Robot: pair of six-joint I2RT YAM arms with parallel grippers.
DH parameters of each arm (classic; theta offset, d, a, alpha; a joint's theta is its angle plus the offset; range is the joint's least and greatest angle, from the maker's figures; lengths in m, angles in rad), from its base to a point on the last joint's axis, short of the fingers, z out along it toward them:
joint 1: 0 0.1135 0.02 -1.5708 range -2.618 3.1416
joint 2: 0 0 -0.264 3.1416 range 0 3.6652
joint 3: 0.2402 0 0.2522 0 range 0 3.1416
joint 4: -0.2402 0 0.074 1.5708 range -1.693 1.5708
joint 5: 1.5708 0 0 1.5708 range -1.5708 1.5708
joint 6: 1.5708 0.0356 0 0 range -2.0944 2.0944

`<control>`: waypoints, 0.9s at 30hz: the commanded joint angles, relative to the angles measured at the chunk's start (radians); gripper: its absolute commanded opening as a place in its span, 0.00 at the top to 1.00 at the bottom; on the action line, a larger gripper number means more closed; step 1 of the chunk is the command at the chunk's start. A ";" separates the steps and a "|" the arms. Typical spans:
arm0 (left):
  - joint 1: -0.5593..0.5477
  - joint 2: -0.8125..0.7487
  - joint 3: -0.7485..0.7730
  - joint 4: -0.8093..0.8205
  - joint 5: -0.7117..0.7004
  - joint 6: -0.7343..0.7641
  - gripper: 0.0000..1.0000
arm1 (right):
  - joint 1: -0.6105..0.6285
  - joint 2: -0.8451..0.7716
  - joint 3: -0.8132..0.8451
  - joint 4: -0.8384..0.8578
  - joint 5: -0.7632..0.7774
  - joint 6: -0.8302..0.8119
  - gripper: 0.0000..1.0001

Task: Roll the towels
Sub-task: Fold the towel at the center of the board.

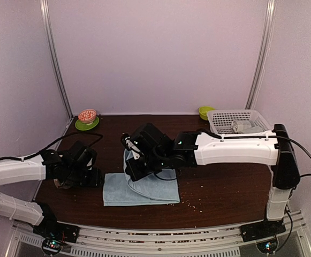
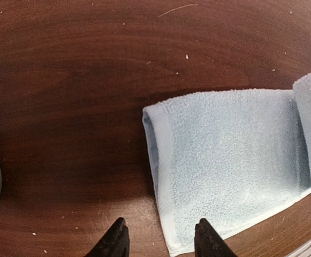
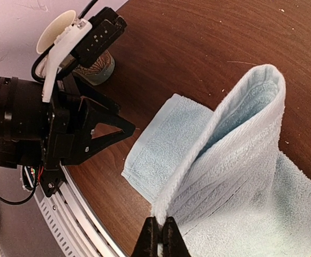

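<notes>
The dark wooden surface (image 1: 214,187) carries the light blue towel (image 1: 139,190) near its front middle, lying flat except for one edge lifted into a standing fold. A white basket (image 1: 219,124) stands at the back right. The right gripper (image 3: 161,227) is pinched tight on the raised edge. The left gripper (image 2: 161,220) hovers partly open and empty over the towel's left end.

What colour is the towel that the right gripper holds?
Light blue; the towel shows best in the right wrist view.
</notes>
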 commanded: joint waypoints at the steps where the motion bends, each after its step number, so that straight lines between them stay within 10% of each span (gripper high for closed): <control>1: -0.003 -0.025 -0.015 -0.001 -0.015 -0.014 0.58 | 0.018 0.042 0.055 0.003 -0.028 -0.002 1.00; 27: -0.003 -0.068 -0.046 -0.024 -0.020 -0.038 0.58 | 0.052 0.227 0.144 0.070 -0.142 0.054 1.00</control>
